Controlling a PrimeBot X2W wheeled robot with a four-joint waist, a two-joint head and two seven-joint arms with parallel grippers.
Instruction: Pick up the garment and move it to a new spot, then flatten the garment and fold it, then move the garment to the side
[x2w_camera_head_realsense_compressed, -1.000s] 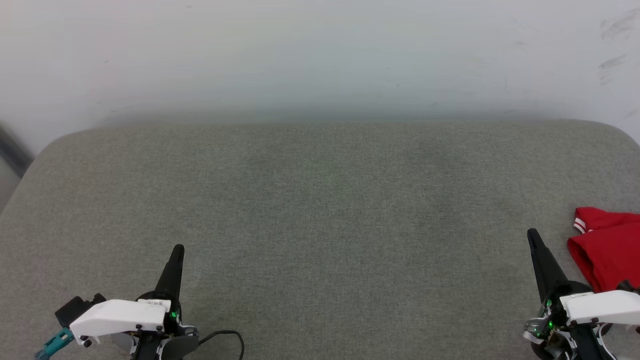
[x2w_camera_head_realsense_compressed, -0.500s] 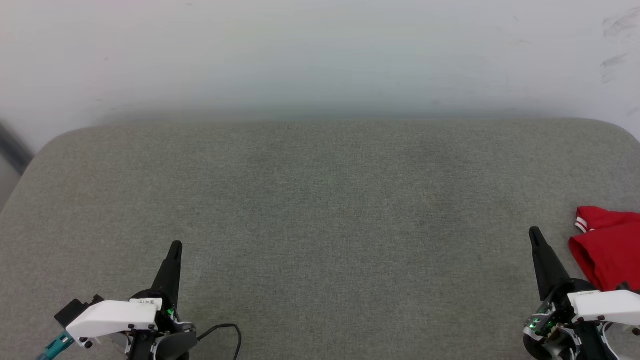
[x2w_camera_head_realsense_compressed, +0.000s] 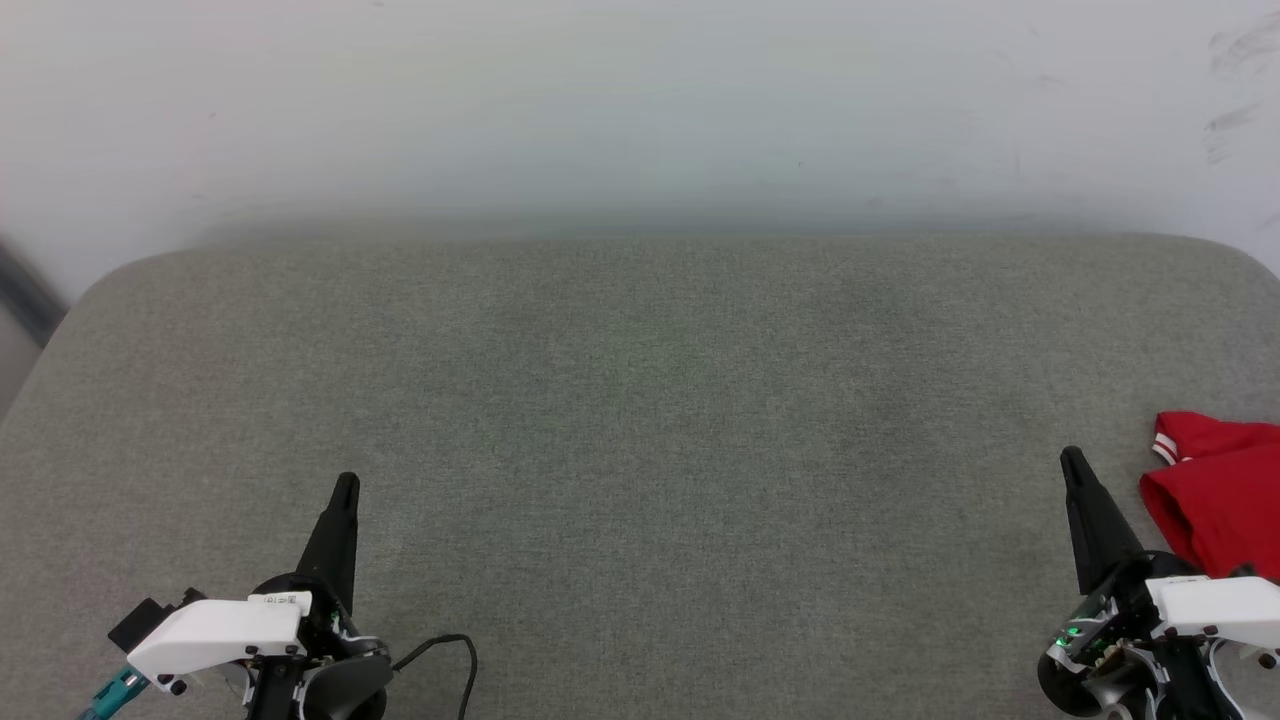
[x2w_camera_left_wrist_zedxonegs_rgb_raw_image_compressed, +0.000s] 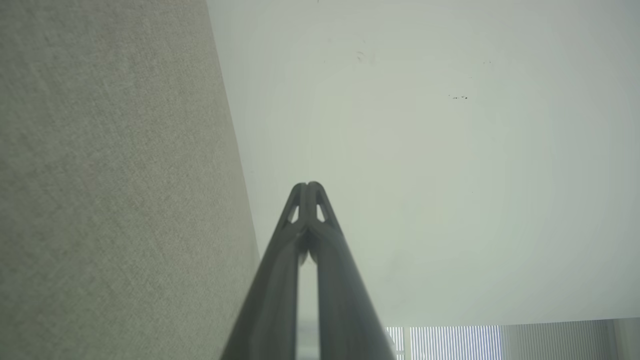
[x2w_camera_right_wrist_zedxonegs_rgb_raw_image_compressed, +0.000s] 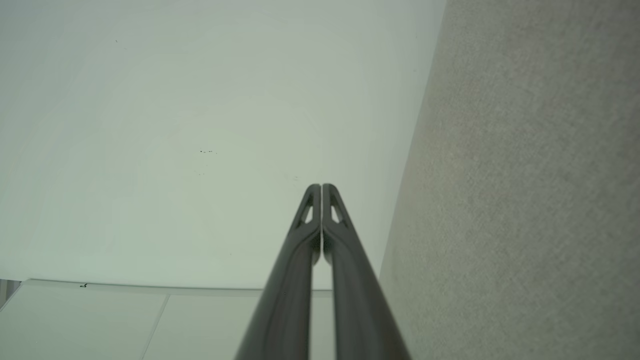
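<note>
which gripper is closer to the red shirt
The right gripper: it sits just beside the garment, while the left gripper is on the opposite side, far from it.

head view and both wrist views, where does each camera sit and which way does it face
Head view: on the head, facing forward and down at the grey padded surface and white wall; left gripper lower left, right gripper lower right, garment at right edge.
Left wrist view: on that wrist, along its shut fingers toward the wall; surface on the left.
Right wrist view: on that wrist, along its shut fingers toward the wall; surface on the right.
Shared: all three show the wall and the surface.
</note>
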